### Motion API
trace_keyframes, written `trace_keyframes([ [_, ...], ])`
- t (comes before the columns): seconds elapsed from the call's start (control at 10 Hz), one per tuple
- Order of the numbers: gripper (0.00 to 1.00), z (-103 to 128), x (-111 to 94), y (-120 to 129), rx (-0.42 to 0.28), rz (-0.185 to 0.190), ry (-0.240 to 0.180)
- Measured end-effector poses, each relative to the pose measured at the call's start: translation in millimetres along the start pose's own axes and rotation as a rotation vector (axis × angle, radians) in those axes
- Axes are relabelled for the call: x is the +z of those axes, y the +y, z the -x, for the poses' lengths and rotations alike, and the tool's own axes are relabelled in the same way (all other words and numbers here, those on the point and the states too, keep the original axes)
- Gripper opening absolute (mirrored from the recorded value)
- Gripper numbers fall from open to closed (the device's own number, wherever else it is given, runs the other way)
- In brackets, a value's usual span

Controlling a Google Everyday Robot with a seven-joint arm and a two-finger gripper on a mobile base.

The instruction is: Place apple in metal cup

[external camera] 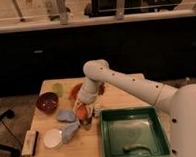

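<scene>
My gripper (pixel 83 113) hangs over the middle of the wooden table, just left of the green tray. It is shut and does not hold the apple (pixel 82 113), a small orange-red fruit that shows between the fingers. Right below it stands the metal cup (pixel 86 126), small and dark grey; the apple is just above its rim or at it, and I cannot tell whether they touch. The white arm reaches in from the right and hides part of the table behind it.
A green tray (pixel 132 133) lies at the right front. A dark red bowl (pixel 47 102), a pale yellow-green cup (pixel 58 88) and an orange bowl (pixel 75 90) stand at the back left. Two blue-grey objects (pixel 66 116), a white disc (pixel 52 138) and a brush-like block (pixel 29 143) lie at the left front.
</scene>
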Motion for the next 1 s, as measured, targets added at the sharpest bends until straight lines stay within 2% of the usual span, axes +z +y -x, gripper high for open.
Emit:
trace_keyframes([
  [0.4, 0.02, 5, 1, 5, 0.001, 0.045, -0.084],
  [0.6, 0.02, 7, 2, 9, 0.011, 0.067, -0.110],
  [0.8, 0.02, 7, 2, 13, 0.028, 0.075, -0.117],
  [1.0, 0.14, 6, 3, 17, 0.041, 0.080, -0.125],
])
